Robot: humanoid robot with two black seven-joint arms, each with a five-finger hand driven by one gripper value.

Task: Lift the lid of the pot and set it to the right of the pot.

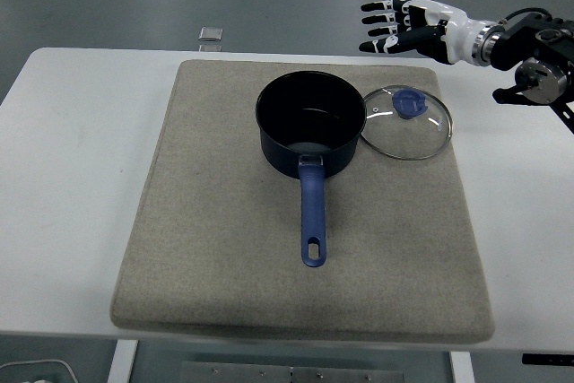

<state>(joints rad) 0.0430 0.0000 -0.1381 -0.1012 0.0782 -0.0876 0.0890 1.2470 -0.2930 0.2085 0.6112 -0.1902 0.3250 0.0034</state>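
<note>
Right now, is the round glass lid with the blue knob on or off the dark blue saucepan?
Off. The glass lid lies flat on the grey mat, right of the open saucepan; the right hand is open above it.
</note>
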